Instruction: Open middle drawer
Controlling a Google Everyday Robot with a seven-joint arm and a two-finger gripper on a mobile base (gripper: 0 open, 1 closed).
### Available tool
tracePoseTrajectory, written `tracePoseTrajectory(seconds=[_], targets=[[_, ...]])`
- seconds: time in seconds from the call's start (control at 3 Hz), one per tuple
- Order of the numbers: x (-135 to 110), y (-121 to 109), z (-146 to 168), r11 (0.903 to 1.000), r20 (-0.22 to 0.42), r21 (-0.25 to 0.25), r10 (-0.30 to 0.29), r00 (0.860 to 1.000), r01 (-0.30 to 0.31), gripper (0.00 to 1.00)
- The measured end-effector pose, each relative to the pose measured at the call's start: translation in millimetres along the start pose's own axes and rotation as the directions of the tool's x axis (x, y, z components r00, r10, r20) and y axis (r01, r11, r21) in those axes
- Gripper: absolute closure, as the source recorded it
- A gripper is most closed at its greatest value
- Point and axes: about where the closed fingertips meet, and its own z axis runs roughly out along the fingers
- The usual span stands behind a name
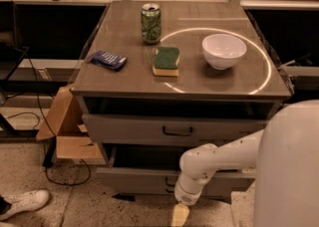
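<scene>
Warm, dim light is falling onto the worktop [124, 79].
A bright ring [269, 71] is glaring on it; well below the worktop, the gripper [180, 214] is hanging in shade.

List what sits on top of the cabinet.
A green can, blue packet, sponge and white bowl; the can's contents are hidden. The gripper hangs near the floor, before the cabinet.
</scene>
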Motion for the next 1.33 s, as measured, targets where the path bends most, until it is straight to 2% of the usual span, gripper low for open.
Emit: tracePoseTrajectory(seconds=[0.67, 1.0, 1.33], targets=[[1.1, 4.0, 2.2, 0.9999, -0.009, -0.016, -0.001, 1.0, 0.001, 0.0], [13.3, 25.5, -11.1, 0.9977, 0.043, -0.051, -0.041, 0.998, 0.043, 0.0], [13.4, 25.5, -11.0, 0.9977, 0.043, -0.052, -0.041, 0.998, 0.043, 0.0]])
